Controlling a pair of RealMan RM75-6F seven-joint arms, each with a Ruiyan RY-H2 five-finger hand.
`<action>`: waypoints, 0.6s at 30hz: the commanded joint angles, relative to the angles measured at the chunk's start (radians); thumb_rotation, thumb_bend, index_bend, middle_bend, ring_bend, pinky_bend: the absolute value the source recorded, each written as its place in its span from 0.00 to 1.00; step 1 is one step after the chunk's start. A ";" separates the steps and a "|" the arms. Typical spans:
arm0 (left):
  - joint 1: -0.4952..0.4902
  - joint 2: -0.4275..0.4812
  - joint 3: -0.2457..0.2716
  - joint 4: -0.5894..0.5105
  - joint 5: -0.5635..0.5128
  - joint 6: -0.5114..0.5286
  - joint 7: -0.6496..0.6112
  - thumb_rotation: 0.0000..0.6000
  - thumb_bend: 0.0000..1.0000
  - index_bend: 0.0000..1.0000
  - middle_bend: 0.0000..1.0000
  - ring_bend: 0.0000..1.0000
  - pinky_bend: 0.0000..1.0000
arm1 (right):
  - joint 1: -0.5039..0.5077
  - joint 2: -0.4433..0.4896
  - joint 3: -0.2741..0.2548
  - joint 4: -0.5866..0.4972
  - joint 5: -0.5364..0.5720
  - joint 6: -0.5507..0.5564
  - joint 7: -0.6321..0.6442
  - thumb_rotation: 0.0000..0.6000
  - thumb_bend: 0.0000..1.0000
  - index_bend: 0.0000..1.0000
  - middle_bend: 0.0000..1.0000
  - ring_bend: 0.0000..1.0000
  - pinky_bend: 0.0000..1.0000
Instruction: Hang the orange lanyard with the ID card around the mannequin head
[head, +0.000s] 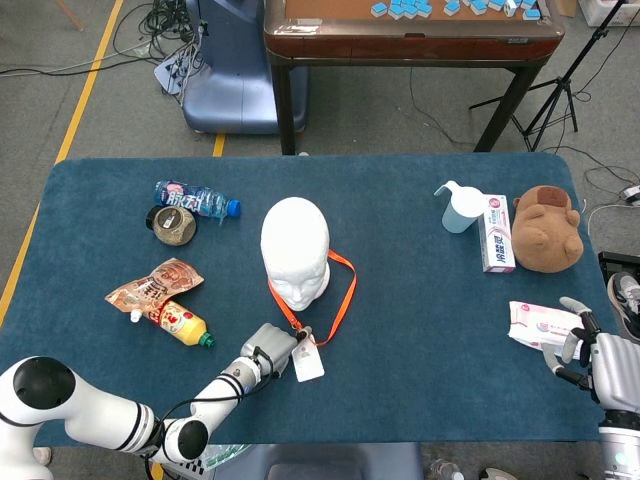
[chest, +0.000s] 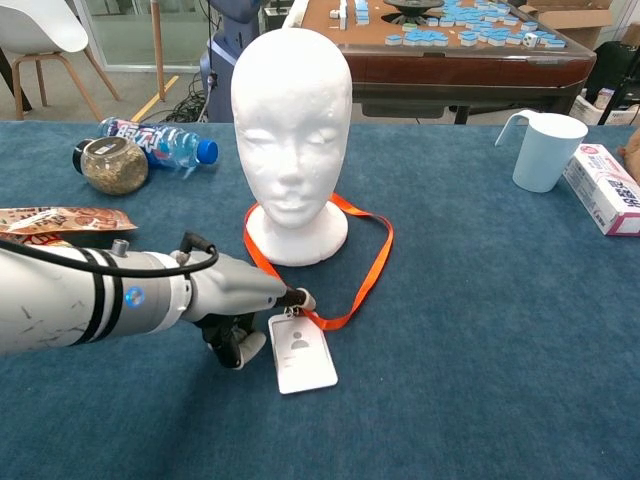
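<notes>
At lower centre, the left hand (chest: 235, 300) is pinching the lanyard (chest: 365, 265) at the card (chest: 301, 352) clip; next it needs lifting over the head (chest: 291, 130).

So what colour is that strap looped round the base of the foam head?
Orange. The strap shows best in the chest view, against the white head.

a plain white mannequin head (chest: 291, 130) and white id card (chest: 301, 351) on an orange lanyard (chest: 370, 268) sit on the dark teal tabletop (chest: 480, 380), beside a silver-grey left robot hand (chest: 240, 300) with pale grey fingertips, a pale blue pitcher (chest: 545, 150), a brown plush toy (head: 546, 228) and a blue-capped bottle (chest: 160, 145).
</notes>
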 joint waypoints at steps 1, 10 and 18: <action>-0.007 0.007 0.012 -0.029 0.017 -0.004 0.004 1.00 0.64 0.05 0.89 0.91 0.98 | -0.001 0.000 0.000 -0.001 0.000 0.001 0.000 1.00 0.33 0.22 0.72 0.73 0.86; 0.001 0.048 0.021 -0.130 0.100 0.035 -0.021 1.00 0.63 0.05 0.89 0.91 0.98 | -0.006 0.001 0.001 -0.001 -0.001 0.006 0.004 1.00 0.33 0.22 0.72 0.73 0.86; 0.041 0.122 0.052 -0.179 0.148 0.087 -0.054 1.00 0.63 0.05 0.89 0.91 0.98 | -0.001 -0.002 0.003 0.001 -0.005 -0.002 0.007 1.00 0.33 0.22 0.72 0.73 0.86</action>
